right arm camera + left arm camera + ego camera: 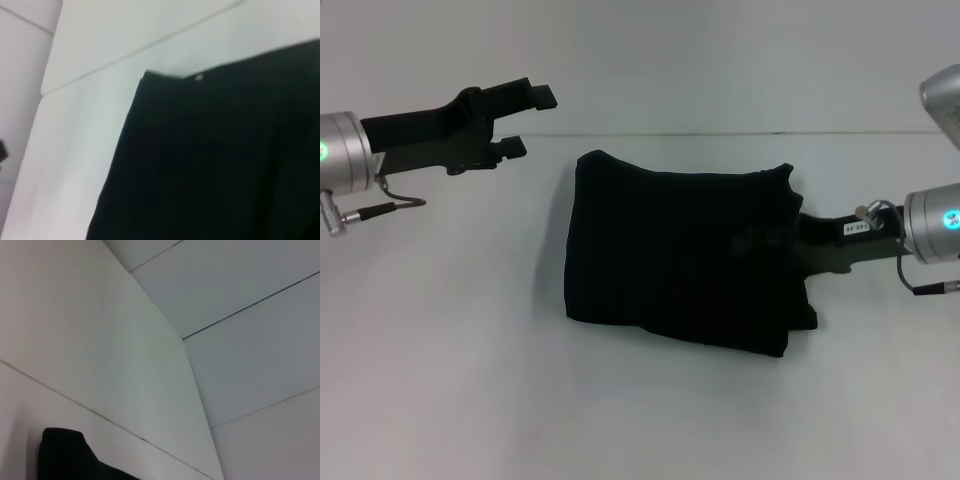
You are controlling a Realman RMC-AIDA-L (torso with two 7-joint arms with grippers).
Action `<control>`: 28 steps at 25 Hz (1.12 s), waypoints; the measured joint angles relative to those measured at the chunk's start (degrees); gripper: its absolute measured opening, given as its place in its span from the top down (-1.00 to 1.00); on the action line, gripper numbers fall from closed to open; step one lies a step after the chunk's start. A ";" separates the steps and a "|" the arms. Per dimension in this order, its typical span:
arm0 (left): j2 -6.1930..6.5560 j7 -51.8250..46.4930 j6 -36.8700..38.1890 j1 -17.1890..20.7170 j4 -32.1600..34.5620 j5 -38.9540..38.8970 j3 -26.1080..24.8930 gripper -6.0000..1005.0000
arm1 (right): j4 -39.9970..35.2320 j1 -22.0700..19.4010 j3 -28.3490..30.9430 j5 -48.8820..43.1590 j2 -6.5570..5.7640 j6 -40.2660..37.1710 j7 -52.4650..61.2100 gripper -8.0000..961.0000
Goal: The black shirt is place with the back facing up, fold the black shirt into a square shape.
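Note:
The black shirt (682, 258) lies folded into a rough square at the middle of the white table (440, 340). My right gripper (825, 245) reaches in from the right, and its front end is hidden at the shirt's right edge. In the right wrist view the shirt (215, 160) fills most of the picture. My left gripper (532, 120) is open and empty, held above the table to the back left of the shirt, apart from it. A corner of the shirt (65, 455) shows in the left wrist view.
A seam in the table runs just behind the shirt, with more white tabletop beyond it. Bare tabletop lies to the left of the shirt and in front of it.

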 joint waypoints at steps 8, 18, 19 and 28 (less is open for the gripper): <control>-0.08 0.01 -0.58 0.47 -0.01 -0.05 0.01 -0.90 | 1.39 -0.20 -3.02 -0.35 0.98 6.33 -0.36 -0.71; 0.26 0.59 -1.12 0.40 -1.98 -0.81 0.01 -0.90 | 1.86 -0.42 -2.55 1.14 1.84 7.28 -1.65 -0.63; 0.26 0.62 -1.15 0.41 -2.06 -0.82 0.01 -0.89 | 1.87 -0.44 -2.51 1.38 1.85 7.23 -1.41 -0.62; 0.14 0.81 -1.16 0.46 -2.23 -1.36 0.01 -0.89 | 1.88 -0.79 -2.82 2.08 1.80 7.95 -0.81 -0.18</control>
